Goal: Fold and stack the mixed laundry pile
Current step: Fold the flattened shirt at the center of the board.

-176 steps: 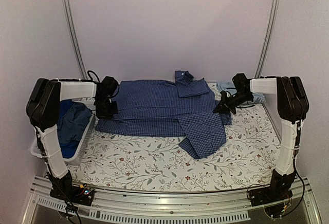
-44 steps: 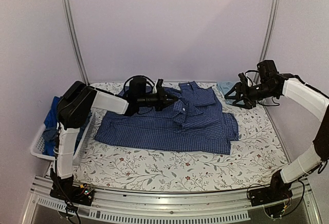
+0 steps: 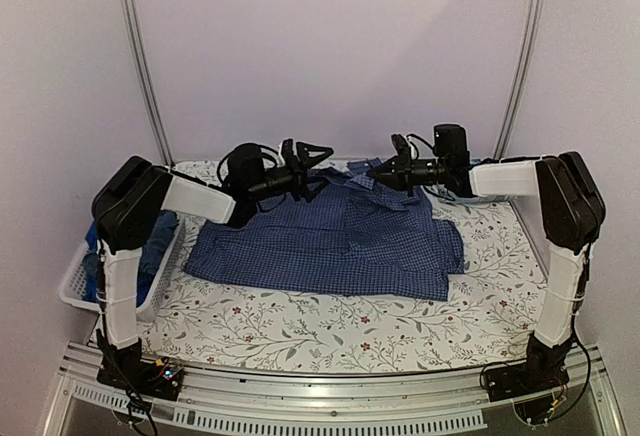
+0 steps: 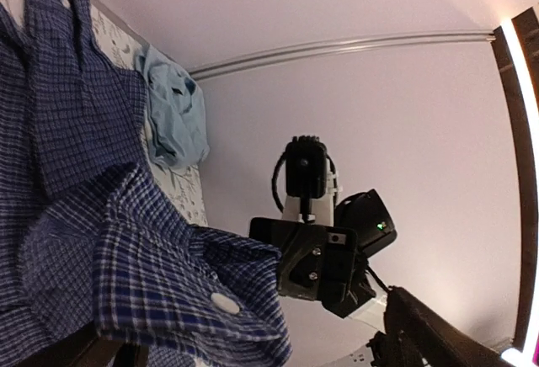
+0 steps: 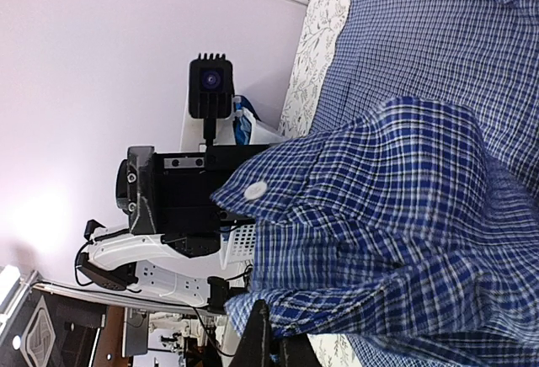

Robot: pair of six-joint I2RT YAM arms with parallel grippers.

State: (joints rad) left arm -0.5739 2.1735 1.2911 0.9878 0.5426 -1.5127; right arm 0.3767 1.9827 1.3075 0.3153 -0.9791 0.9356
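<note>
Top external view: right gripper [image 3: 386, 174] is pinching the seemingly soft, light checked shirt [image 3: 320, 241] by its far cuff [image 5: 354, 182]; left gripper [image 3: 310, 160] is hanging open.

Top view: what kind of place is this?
Probably a robot lab booth, not a home: bare walls with metal rails, two arms bolted to the table, a checked shirt and a laundry basket.

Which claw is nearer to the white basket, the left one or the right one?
Left. The left claw hovers over the far edge of the shirt, right of the basket. The right claw is farther right, gripping the shirt.
</note>
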